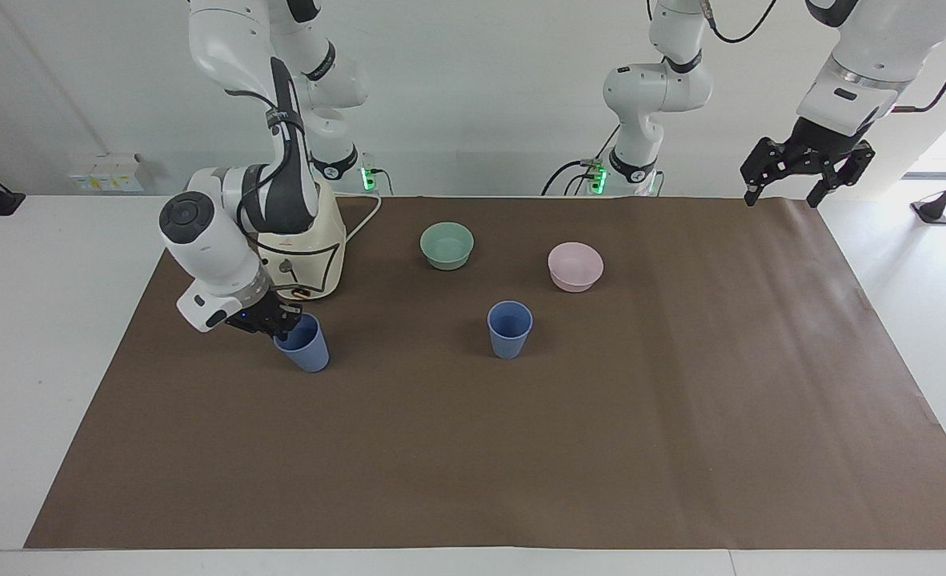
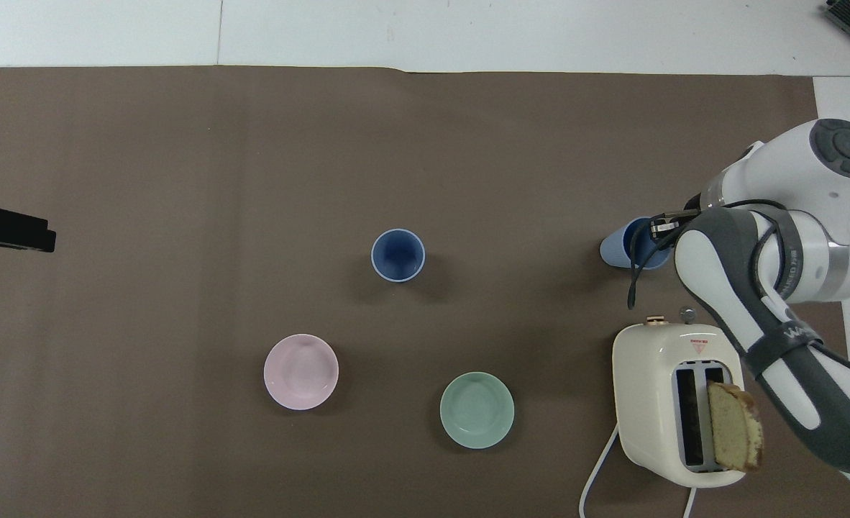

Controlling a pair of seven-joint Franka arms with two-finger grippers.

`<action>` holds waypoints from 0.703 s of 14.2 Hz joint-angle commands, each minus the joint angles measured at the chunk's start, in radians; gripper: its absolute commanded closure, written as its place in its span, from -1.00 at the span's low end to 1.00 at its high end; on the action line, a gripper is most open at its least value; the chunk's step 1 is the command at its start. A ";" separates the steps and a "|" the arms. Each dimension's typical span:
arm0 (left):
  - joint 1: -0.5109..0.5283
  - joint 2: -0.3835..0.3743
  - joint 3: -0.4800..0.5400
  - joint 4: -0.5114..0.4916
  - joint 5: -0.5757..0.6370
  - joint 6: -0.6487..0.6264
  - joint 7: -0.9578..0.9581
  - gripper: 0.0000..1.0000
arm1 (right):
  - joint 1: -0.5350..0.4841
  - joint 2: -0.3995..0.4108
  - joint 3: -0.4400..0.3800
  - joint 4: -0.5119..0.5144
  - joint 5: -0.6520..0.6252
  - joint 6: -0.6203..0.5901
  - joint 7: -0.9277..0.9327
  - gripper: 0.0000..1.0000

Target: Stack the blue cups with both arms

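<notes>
You see the right gripper [image 1: 281, 322] closed on the rim of one blue cup [image 1: 305, 346], which leans, at 9 o'clock of the second blue cup [image 1: 510, 329] in the facing view. The left gripper [image 1: 806, 166] hangs wide open over the mat's [image 1: 521, 464] side, waiting.

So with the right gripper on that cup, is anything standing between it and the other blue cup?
Nothing visible. The right gripper is shut on the gripped cup; bare mat lies between it and the other blue cup. Both bowls and the toaster sit nearer the robots.
</notes>
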 commanded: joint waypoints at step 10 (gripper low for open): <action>0.009 -0.065 -0.008 -0.105 0.004 0.009 -0.038 -1.00 | 0.004 0.008 0.143 0.269 -0.013 -0.199 0.293 1.00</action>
